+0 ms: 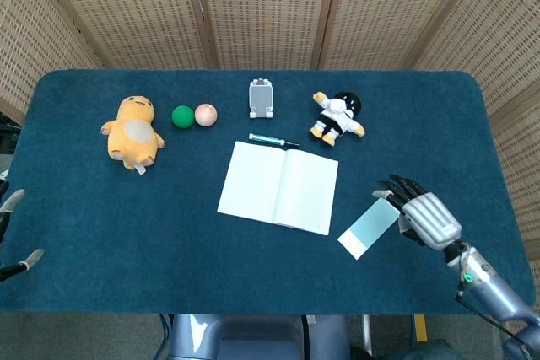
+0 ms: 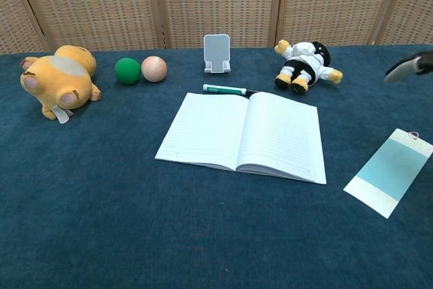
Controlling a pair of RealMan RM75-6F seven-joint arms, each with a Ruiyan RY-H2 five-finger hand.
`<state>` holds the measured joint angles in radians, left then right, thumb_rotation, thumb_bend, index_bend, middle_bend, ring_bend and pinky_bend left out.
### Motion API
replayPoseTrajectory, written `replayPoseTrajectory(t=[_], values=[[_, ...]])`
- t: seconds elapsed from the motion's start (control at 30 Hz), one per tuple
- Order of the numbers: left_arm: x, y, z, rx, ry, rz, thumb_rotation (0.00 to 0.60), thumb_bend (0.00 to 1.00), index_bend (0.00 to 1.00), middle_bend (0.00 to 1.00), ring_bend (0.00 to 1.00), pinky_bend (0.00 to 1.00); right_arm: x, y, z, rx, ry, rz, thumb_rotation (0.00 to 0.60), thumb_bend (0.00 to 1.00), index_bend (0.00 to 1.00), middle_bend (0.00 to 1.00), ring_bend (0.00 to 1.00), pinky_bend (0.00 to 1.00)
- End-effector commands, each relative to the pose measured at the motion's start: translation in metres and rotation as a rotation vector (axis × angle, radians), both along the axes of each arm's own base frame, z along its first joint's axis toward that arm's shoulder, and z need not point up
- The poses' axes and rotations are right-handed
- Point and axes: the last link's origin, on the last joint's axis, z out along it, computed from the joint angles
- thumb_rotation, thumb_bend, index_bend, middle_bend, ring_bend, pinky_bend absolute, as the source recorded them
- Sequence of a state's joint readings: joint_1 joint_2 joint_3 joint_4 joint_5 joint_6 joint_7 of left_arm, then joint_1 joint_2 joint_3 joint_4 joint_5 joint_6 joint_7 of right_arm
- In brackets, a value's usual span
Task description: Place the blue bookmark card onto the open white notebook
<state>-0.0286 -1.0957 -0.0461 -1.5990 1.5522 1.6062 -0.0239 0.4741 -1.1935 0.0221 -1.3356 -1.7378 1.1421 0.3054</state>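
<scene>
The blue bookmark card [image 1: 366,230] lies flat on the blue cloth, right of the open white notebook [image 1: 278,187] and apart from it. My right hand [image 1: 429,218] hovers over the card's far, tasselled end with its fingers spread and nothing in them. The chest view shows the card [image 2: 389,174] flat on the table, the notebook [image 2: 243,137], and only a fingertip [image 2: 408,67] of that hand, well above the card at the right edge. My left hand [image 1: 30,257] shows only as two separated fingertips at the table's front left edge.
Along the back stand a yellow plush [image 1: 131,131], a green ball [image 1: 183,116], a peach ball [image 1: 206,114], a grey phone stand [image 1: 261,97] and a small doll [image 1: 337,117]. A green pen [image 1: 272,139] lies just behind the notebook.
</scene>
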Motion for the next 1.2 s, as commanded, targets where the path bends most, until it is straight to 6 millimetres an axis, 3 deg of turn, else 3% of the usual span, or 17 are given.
replayPoseTrajectory(t=[0.03, 0.1, 0.4, 0.67, 1.2], values=[[0.001, 0.007, -0.003, -0.004, 0.008, 0.016, 0.600, 0.00, 0.00, 0.00, 0.00, 0.00, 0.012, -0.049, -0.032, 0.051, 0.217, -0.028, 0.600, 1.00, 0.05, 0.03, 0.00, 0.14], [0.001, 0.010, -0.005, -0.011, 0.014, 0.025, 0.600, 0.00, 0.00, 0.00, 0.00, 0.00, 0.011, -0.056, -0.040, 0.070, 0.282, -0.060, 0.600, 1.00, 0.00, 0.00, 0.00, 0.11], [0.001, 0.012, -0.005, -0.013, 0.016, 0.038, 0.600, 0.00, 0.00, 0.00, 0.00, 0.00, 0.008, -0.069, -0.052, 0.062, 0.426, -0.076, 0.600, 1.00, 0.00, 0.00, 0.00, 0.09], [0.001, 0.011, -0.006, -0.016, 0.016, 0.034, 0.600, 0.00, 0.00, 0.00, 0.00, 0.00, -0.006, -0.065, -0.048, 0.065, 0.505, -0.076, 0.600, 1.00, 0.00, 0.00, 0.00, 0.09], [0.001, 0.011, -0.007, -0.021, 0.015, 0.039, 0.600, 0.00, 0.00, 0.00, 0.00, 0.00, -0.024, -0.058, -0.059, 0.074, 0.611, -0.070, 0.600, 1.00, 0.03, 0.00, 0.00, 0.09]])
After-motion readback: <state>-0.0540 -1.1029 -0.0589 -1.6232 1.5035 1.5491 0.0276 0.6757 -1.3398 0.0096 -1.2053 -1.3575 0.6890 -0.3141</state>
